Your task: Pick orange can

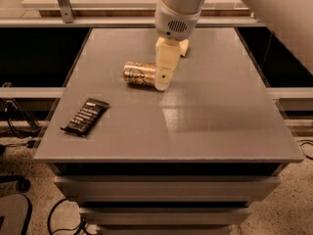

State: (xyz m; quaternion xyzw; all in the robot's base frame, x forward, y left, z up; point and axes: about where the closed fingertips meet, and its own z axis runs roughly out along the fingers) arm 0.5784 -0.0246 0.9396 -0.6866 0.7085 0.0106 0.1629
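A grey, flat-topped desk (210, 126) is seen, with a faint sheen near its middle. Three things are carried on it. The orange can (138, 73) is laid on its side a little left of the middle, nearer the far edge than the front edge, its length roughly parallel to the far edge. A black snack-bar wrapper (86, 116) is laid flat close to the left edge, towards the front-left corner, well apart from the can. A pale yellow sponge (184, 47) is set near the far edge, largely hidden. The claw (163, 84) is held over the desk, just beside the can's right end.
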